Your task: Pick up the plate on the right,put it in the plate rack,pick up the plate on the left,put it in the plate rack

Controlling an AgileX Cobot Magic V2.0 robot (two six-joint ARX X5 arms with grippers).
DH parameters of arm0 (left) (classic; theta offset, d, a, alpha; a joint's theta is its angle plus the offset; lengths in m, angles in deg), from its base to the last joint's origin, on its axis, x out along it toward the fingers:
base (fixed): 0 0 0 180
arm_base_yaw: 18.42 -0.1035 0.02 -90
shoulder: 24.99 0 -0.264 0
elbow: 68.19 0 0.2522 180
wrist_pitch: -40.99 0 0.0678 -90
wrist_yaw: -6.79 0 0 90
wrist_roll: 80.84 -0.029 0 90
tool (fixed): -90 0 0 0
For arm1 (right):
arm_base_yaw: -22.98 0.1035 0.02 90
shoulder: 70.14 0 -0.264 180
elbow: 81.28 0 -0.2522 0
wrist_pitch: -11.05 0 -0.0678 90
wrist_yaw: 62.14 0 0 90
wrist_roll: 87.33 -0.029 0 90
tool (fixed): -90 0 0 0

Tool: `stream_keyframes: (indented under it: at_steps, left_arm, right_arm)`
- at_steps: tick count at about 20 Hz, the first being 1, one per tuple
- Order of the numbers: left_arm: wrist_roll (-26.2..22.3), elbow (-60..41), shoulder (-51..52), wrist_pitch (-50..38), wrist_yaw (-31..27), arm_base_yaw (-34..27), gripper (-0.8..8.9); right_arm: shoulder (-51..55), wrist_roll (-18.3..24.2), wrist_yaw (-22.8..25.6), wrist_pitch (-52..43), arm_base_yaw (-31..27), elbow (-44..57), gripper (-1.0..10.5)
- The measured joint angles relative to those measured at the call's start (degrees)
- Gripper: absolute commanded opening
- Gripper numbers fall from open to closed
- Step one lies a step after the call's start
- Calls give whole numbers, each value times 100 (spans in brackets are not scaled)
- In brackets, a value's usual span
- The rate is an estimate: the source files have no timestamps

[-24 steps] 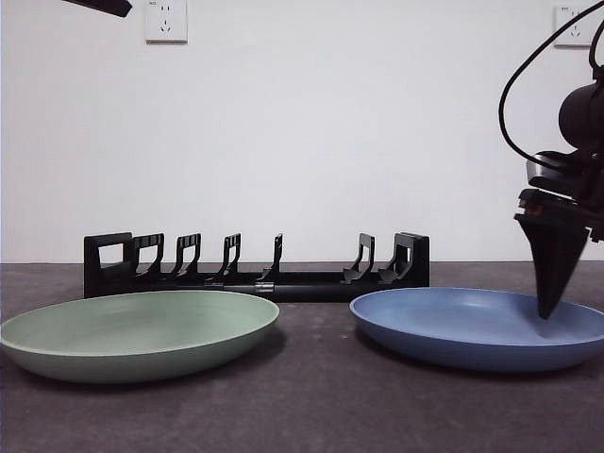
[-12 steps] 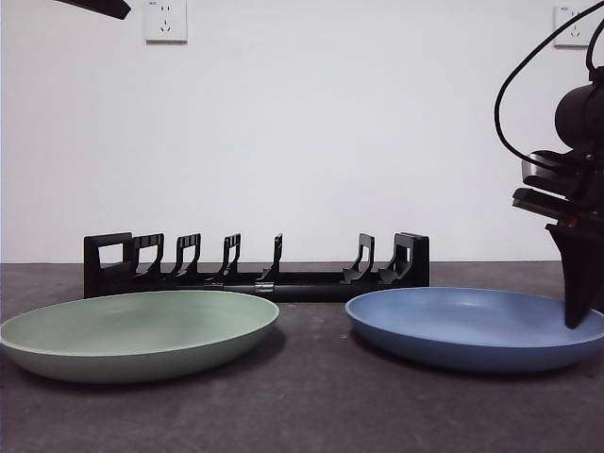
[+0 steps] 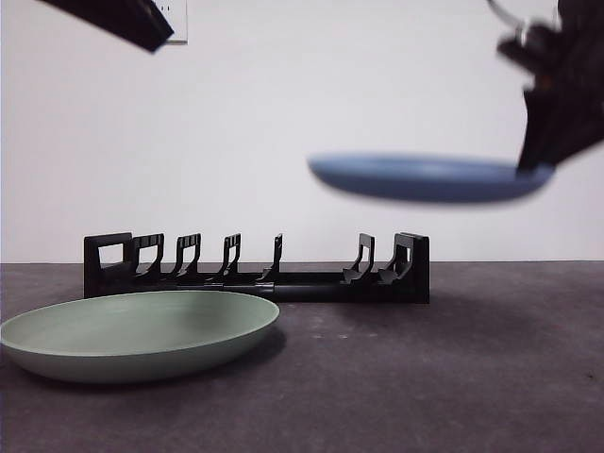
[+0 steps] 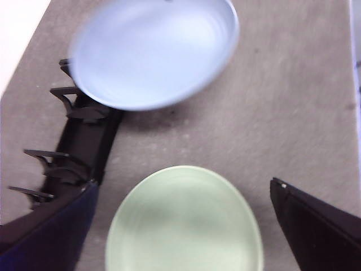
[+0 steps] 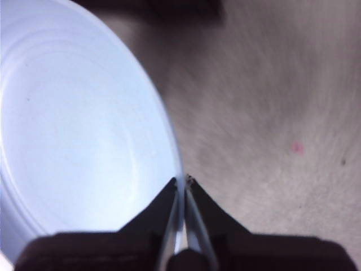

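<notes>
Front view: dark table, white wall.

Plain white wall ran behind everything, with a white outlet partly showing up near the top. The table was a dark gray, speckled, kinda matte surface, evenly lit.

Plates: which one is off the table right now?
The blue plate, pinched at its rim by the right hand and held in the air above the plate rack. The green plate lies on the table.
</notes>
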Motion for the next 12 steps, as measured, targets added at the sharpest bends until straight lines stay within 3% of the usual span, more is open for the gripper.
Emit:
stream_keyframes:
  at_steps: [6,9,12]
  left_arm:
    - [-1246,0,-313,-1062,-1110,601,680]
    - [-1878,4,-402,-1266,-1191,741,679]
    - [-2212,4,-518,-1257,-1241,824,679]
  right_arm:
    - [42,109,-33,1064,356,-874,-13]
    - [42,83,-28,1095,752,-907,-13]
    - [42,52,-33,1078,1154,-907,-13]
